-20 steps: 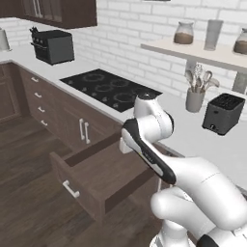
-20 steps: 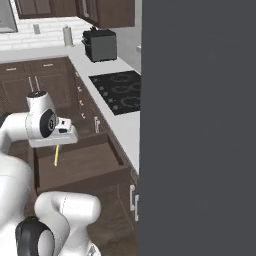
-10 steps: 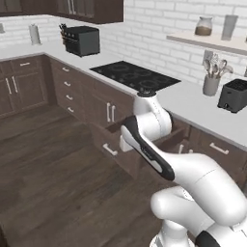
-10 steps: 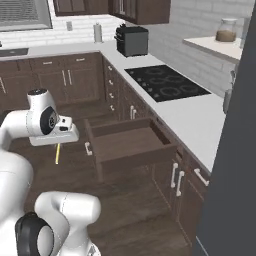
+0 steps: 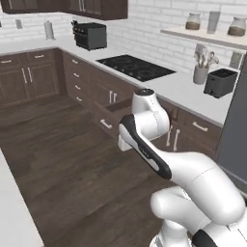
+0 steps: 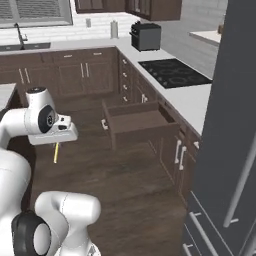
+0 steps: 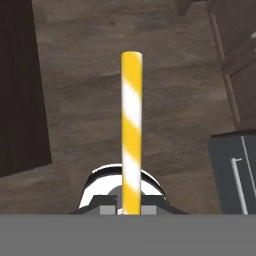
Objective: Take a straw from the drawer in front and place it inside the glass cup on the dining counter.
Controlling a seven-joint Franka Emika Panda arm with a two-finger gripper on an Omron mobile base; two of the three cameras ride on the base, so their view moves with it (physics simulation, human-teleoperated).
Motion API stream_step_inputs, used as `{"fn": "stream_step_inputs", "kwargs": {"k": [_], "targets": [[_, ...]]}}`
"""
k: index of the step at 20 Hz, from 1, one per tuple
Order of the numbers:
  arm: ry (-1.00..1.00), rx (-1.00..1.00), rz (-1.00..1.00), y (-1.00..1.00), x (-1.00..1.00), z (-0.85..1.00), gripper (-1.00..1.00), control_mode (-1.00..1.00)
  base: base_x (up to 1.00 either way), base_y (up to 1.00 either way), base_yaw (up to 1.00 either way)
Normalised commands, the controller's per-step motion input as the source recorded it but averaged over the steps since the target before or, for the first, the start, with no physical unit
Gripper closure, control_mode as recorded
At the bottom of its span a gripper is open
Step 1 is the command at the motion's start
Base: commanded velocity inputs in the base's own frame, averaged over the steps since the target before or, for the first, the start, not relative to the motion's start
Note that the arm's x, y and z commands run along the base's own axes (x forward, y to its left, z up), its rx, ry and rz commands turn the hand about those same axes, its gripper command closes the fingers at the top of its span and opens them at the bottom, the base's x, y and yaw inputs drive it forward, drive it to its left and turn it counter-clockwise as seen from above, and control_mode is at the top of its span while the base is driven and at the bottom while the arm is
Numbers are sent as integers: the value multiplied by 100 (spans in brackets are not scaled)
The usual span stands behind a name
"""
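I have the straw [image 7: 131,135] clamped in the jaws [image 7: 131,209]; in the hand view it runs straight out from between them, yellow with white stripes, its far end over the dark wood floor [image 7: 100,110]. In the right base view the straw [image 6: 56,152] hangs below the hand, pointing down toward the floor, clear of everything around it.

The drawer [image 6: 140,122] stands pulled out of the cabinet run, well apart from the jaws and off to their right in the right base view, its silver handle [image 6: 105,124] on the front facing the room. In the left base view the arm's upper link hides most of the drawer [image 5: 113,113], with only its front and handle showing just left of the arm. The black cooktop [image 6: 172,72] sits in the countertop beyond the drawer.
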Motion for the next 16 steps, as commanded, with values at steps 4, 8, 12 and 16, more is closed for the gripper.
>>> {"fn": "stream_step_inputs", "kwargs": {"k": [4,8,12,16], "targets": [[0,0,0,0,0,0,100,100,-100,-2,17],[0,0,0,0,0,0,100,100,-100,0,30],[0,0,0,0,0,0,100,100,-81,9,26],[0,0,0,0,0,0,100,100,-53,73,15]]}}
